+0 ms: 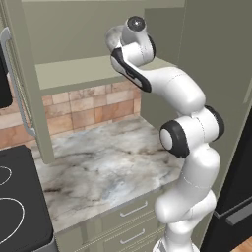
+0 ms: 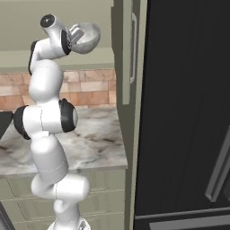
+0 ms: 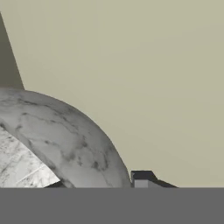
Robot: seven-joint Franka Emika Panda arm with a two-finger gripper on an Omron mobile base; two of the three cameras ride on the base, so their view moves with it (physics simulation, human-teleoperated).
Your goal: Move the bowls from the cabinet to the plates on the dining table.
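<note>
Your gripper (image 2: 77, 35), up inside the open cabinet (image 1: 74, 74), appears clenched on the rim of the mottled grey bowl (image 2: 86, 37), though contact is half hidden. A shallow rim grip could let the bowl slip onto the marble worktop (image 1: 108, 162).

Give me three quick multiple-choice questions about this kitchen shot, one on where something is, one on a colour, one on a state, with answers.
1. Where is the grey bowl?
A. up at the open cabinet, at the claw
B. on the marble worktop
C. on the stove

2. What colour is the backsplash?
A. blue
B. brown-orange brick
C. white

3. How does the claw stand?
A. wide open, away from the bowl
B. closed on the bowl's rim
C. shut on nothing

Answers: A, the right base view shows it high by the shelf; B, tiles are tan and orange; B, a fingertip sits against the bowl.
</note>
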